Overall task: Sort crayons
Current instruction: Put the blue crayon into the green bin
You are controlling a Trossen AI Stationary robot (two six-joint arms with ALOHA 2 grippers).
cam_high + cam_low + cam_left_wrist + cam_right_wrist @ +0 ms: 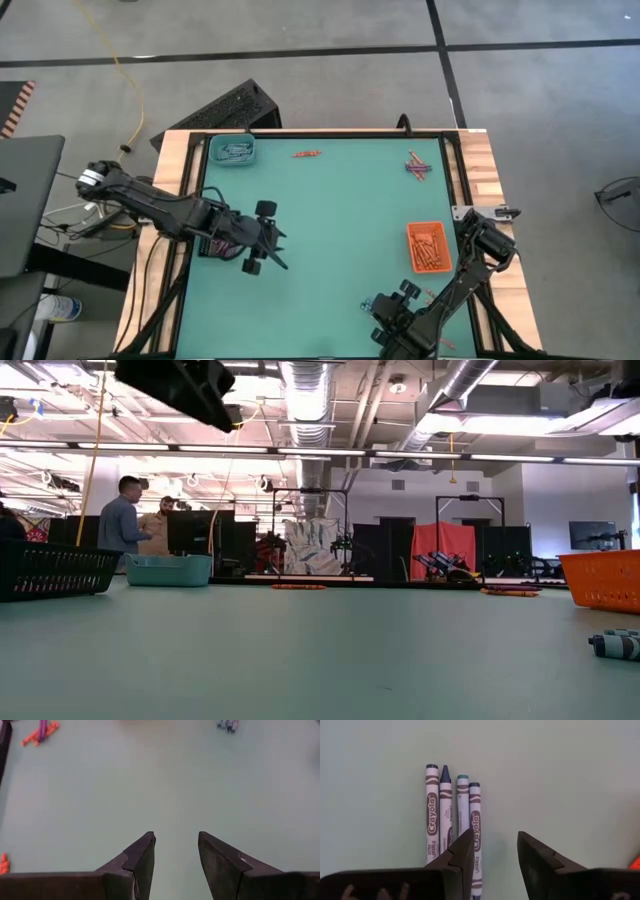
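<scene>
Four pale blue-grey crayons (451,815) lie side by side, in two touching pairs, on the teal table (330,220) directly under the right gripper (494,851), low and right of centre in the high view; its fingers stand parted with nothing between them, and one fingertip overlaps the row while the gap sits beside it. That offset is the main risk, in my judgement: a descent from here would likely press a finger onto a crayon rather than straddle one, and because the four lie so close, closing could pinch two together or roll the others away. Elsewhere the crayons sit in groups: a short orange-red cluster (306,154) near the top centre of the high view, too small to count, a mixed purple and orange-red heap (417,168) at upper right, also uncountable, and a batch of orange-red ones already in the orange tray (428,248) at right. The teal tray (232,150) at upper left holds a few pale sticks, and a black tray (55,568) shows partly under the left arm in the high view, which makes three trays. The left gripper (270,238) hovers over bare table at left of centre, fingers apart and holding nothing. Two arms working one small table could also cross paths near the middle. Two people stand in the room far behind.
</scene>
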